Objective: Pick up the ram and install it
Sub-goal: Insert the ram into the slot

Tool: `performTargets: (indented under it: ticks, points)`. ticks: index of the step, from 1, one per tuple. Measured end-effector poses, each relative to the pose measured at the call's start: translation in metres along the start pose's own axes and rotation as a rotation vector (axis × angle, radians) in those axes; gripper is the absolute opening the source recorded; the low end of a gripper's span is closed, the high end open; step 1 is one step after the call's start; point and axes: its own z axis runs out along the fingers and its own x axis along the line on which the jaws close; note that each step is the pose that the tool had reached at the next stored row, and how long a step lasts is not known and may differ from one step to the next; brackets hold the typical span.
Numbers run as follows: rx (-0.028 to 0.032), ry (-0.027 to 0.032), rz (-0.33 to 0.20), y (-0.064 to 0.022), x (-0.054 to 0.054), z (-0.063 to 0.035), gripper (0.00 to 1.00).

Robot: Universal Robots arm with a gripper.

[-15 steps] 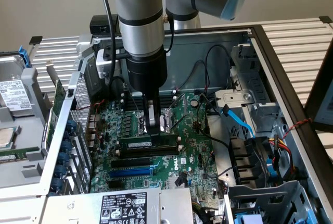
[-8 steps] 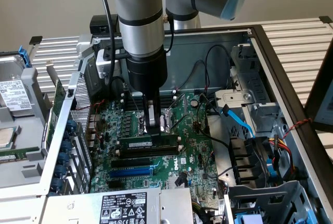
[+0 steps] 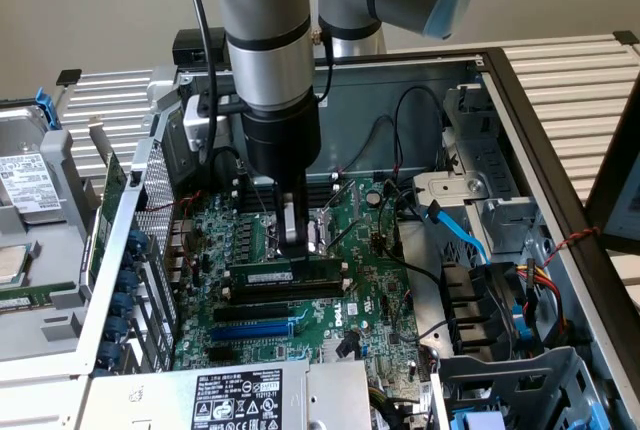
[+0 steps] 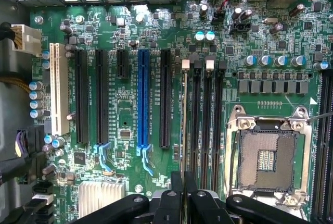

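The ram (image 3: 262, 276) is a long thin green stick with a white label. It stands on edge along a memory slot on the motherboard (image 3: 370, 290), inside the open computer case. My gripper (image 3: 300, 248) reaches straight down onto its top edge, near the end toward the exterior view's right. In the wrist view the ram (image 4: 184, 125) appears edge-on as a thin line over the slot beside the empty black memory slots (image 4: 207, 125). The black fingers of the gripper (image 4: 183, 182) are shut on it. I cannot tell whether it is fully seated.
The long blue expansion slot (image 4: 143, 99) and black slots lie beside the ram. The open CPU socket (image 4: 266, 156) is on the other side. Blue and black cables (image 3: 455, 225) and drive cages crowd the exterior view's right. The power supply (image 3: 235, 400) sits at the front.
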Motion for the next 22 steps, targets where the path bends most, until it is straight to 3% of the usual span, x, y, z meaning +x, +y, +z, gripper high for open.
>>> performTargets:
  ticks: [22]
  points:
    - [0.0066,-0.0059,0.004,0.0023,-0.001,0.0029,0.13]
